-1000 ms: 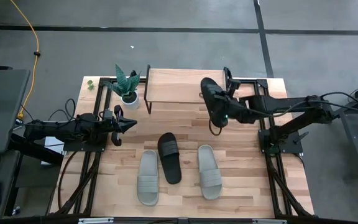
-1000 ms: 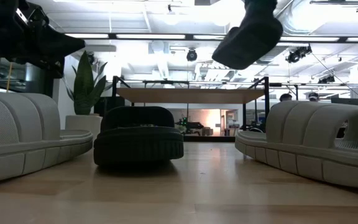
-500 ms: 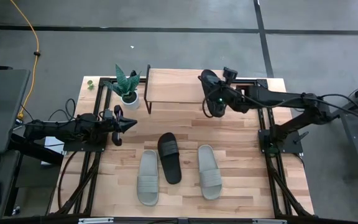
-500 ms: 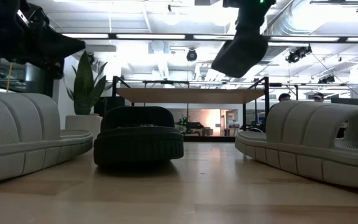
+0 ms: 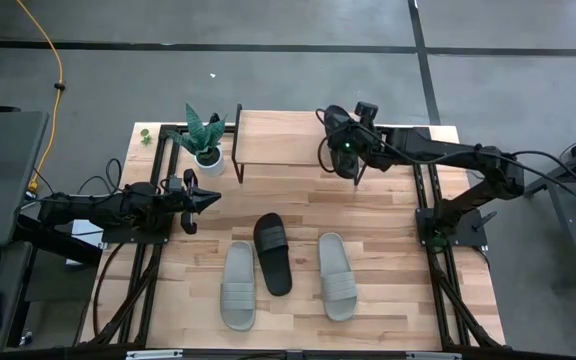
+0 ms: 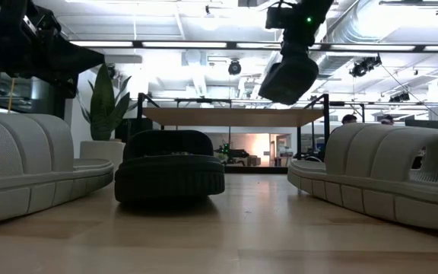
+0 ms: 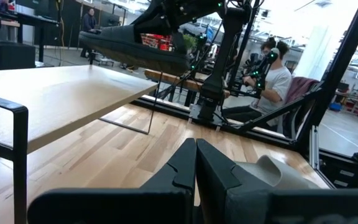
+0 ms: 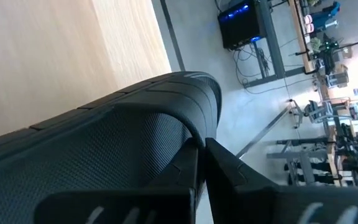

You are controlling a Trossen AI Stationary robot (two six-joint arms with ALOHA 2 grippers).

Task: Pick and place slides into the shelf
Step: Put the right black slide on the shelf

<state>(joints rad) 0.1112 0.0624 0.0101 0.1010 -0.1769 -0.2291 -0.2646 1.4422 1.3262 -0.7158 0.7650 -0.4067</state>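
Note:
My right gripper [image 5: 345, 146] is shut on a black slide [image 5: 336, 138] held over the right end of the shelf [image 5: 278, 138], a light plank on thin black legs. The low view shows this slide [image 6: 287, 76] in the air above the shelf [image 6: 234, 116]. Three slides lie sole down on the table: a black one [image 5: 273, 253] and two pale grey-green ones [image 5: 238, 285] [image 5: 336, 276]. My left gripper [image 5: 213, 199] is shut and empty, hovering by the table's left edge. My right gripper holds the black slide by its wide strap [image 8: 166, 118], pinched between the two fingers [image 8: 232, 171] at the strap's edge. The arm comes level from the table's right. The slide is lifted clear, sole down and slightly tilted over the shelf plank [image 7: 61, 93].
A potted plant [image 5: 205, 135] stands at the shelf's left end. The shelf's plank top is bare left of the held slide. Beyond the table a person [image 7: 278, 68] sits among desks and screens.
My right gripper has moved toward the table's far edge and a little left, carrying the black slide from over the table in front of the shelf to over the shelf's right end. The slide has tipped nearer to level on the way.

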